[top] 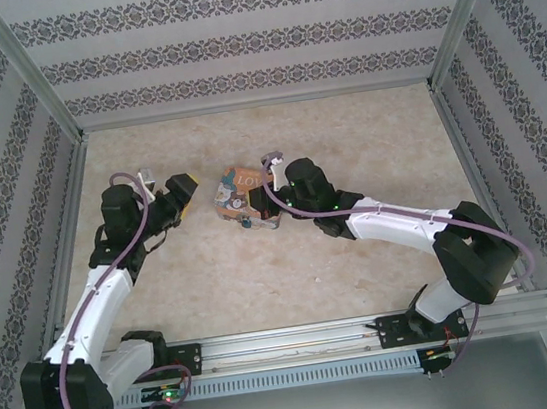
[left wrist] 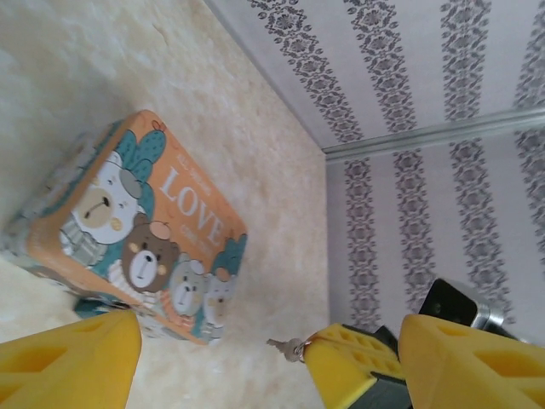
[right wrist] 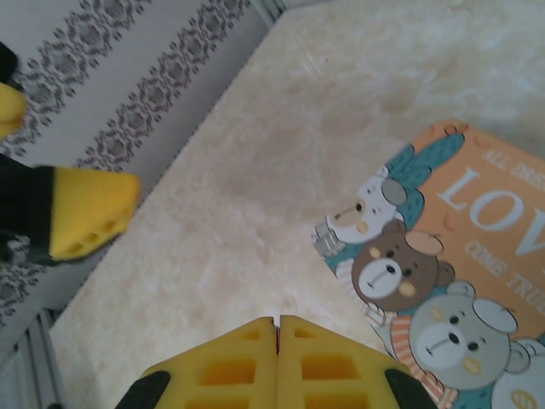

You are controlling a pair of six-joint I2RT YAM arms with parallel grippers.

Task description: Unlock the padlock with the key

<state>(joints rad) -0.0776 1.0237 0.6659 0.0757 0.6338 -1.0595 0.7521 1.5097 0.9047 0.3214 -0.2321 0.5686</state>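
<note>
Nearest to us, along the bottom of the overhead view, the left arm and the right arm rise from a metal rail and reach toward the middle of the frame. Under them the pale table spreads between patterned walls. At the centre of the frame lies the box, orange and teal, printed with cartoon bears and the word LOVE.

Just left of the box, clear of it, the left pincer hangs with its yellow fingers spread wide apart, one in each lower corner of its own view. Over the right part of the box, the right pincer has its fingers pressed together. At the lower middle of the left wrist view, a small silver key on a ring sticks out from its tip, so we take it to be clamped on the key.

Smallest is the padlock. We think it is the dark teal scrap at the box's lower left edge in that view, but it is mostly hidden.
</note>
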